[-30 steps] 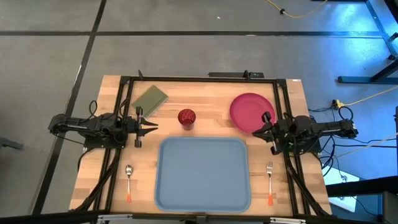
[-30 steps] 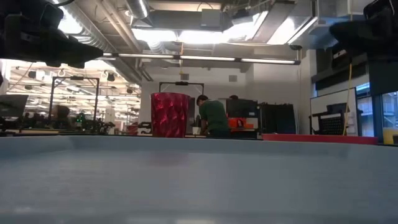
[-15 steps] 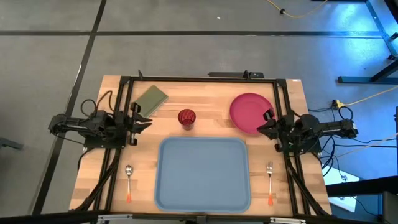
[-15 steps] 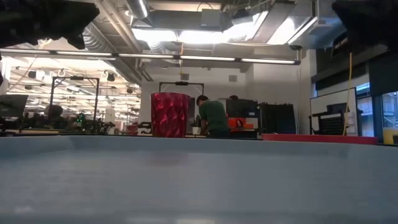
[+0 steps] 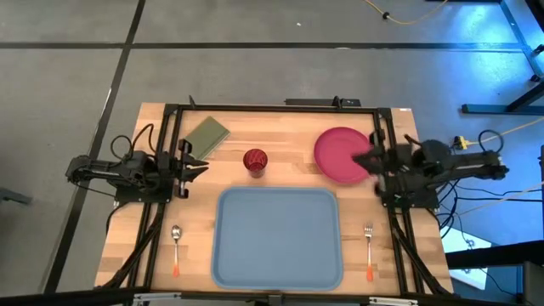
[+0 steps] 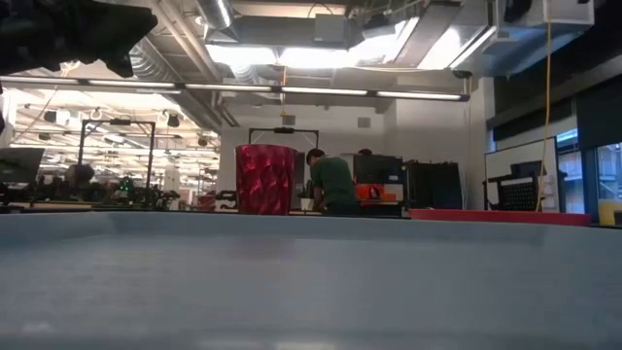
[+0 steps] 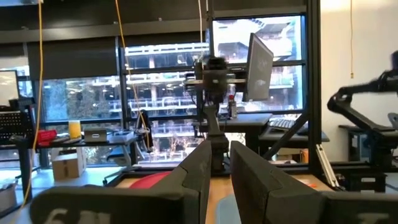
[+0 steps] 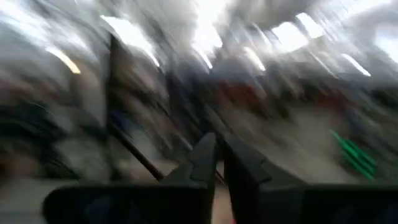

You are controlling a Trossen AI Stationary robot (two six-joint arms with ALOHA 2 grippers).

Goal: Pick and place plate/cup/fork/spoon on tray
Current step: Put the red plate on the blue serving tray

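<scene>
The pink-red plate (image 5: pixel 340 154) lies flat at the table's far right. The dark red cup (image 5: pixel 255 160) stands upright on the wood behind the light blue tray (image 5: pixel 276 236); it also shows in the low view (image 6: pixel 265 179). The spoon (image 5: pixel 176 246) lies left of the tray and the fork (image 5: pixel 369 247) right of it, both flat on the table. My left gripper (image 5: pixel 204 164) is slightly open and empty, in the air left of the cup. My right gripper (image 5: pixel 357 160) is shut and empty, above the plate's right edge.
A small olive-green flat rectangle (image 5: pixel 205 136) lies at the far left, just behind my left gripper. A black frame (image 5: pixel 280 108) runs along the table's far and side edges. In the low view a person (image 6: pixel 333 185) stands in the room beyond the table.
My left gripper has gone up a little. My right gripper has gone up and toward the far edge, over the plate's right rim, and has left the low view. The plate, cup, fork and spoon have stayed where they were.
</scene>
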